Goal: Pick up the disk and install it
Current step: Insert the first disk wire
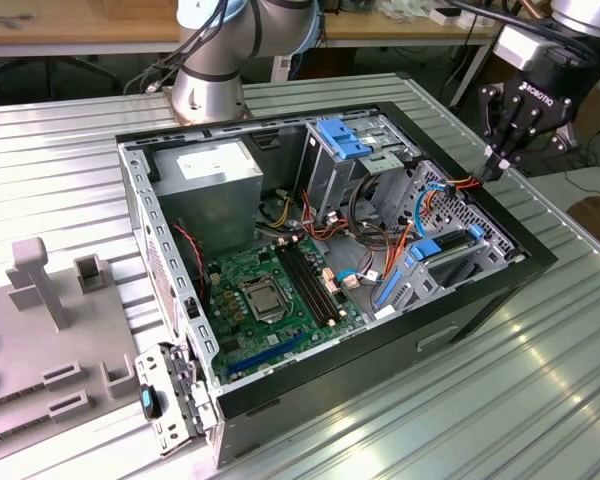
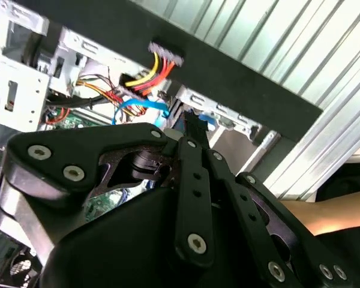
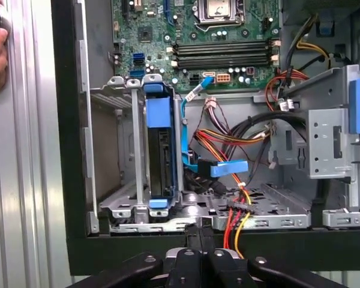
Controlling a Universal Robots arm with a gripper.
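disk [image 3: 163,157] sits on edge, slotted in the metal drive bay [image 3: 123,180] at the case's corner. Dark drive body, blue plastic carrier frame clipped around it, blue end tab toward the motherboard [image 3: 186,36]. Looks seated, roughly flush with the bay.

Ribbed silver tabletop [image 1: 70,150] catches bright light; a wooden bench [image 1: 80,30] stands behind it

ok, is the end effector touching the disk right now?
Apart. The exterior view shows the end effector above the case rim, with open chassis between it and the disk down in its bay.
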